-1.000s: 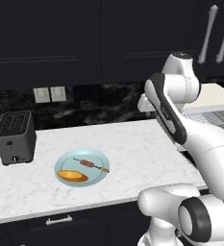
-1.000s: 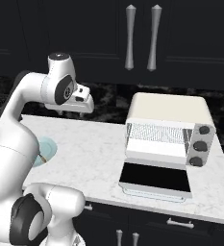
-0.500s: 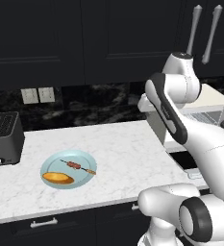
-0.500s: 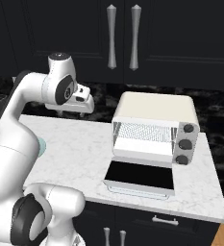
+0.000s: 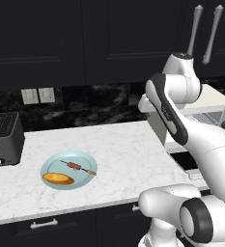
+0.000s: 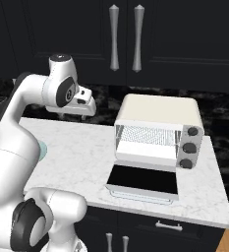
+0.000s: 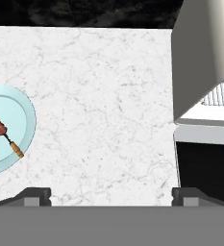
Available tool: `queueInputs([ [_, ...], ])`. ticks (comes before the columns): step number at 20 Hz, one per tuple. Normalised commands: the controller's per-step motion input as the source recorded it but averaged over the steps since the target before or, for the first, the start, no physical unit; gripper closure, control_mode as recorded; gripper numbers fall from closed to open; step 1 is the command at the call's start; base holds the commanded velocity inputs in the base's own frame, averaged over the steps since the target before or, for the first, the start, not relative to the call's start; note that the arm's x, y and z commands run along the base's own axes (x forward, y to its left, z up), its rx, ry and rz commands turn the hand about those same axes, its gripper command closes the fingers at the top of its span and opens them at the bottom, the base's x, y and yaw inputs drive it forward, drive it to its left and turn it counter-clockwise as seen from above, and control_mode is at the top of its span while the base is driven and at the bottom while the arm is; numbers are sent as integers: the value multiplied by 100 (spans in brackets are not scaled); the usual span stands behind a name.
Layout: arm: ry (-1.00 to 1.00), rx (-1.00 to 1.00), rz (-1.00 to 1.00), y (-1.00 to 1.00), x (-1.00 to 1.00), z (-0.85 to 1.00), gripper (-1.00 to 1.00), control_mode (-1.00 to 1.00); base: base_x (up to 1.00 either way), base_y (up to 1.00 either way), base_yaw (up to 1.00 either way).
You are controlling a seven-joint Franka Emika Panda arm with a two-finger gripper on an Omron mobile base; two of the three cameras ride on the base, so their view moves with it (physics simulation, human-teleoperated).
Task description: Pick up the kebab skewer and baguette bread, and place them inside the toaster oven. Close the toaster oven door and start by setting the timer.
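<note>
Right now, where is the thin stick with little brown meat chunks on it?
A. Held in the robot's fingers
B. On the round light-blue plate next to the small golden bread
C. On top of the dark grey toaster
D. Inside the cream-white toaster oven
B: the thin kebab skewer lies on the round light-blue plate beside the golden baguette bread, while the cream-white toaster oven holds just its wire rack behind its dropped door.

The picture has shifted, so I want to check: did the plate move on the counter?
No. The plate keeps its place beside the toaster; the camera moved.
</note>
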Motion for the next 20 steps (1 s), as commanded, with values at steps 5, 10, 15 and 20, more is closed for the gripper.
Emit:
queueInputs([
  [5,0,0,0,0,0,0,-100,-100,0,0,0],
  [10,0,0,0,0,-4,0,-100,-100,0,0,0],
  [15,-24,0,3,-62,-70,-28,-100,-100,0,0,0],
  [20,-43,1,30,-100,-75,-14,-100,-100,0,0,0],
])
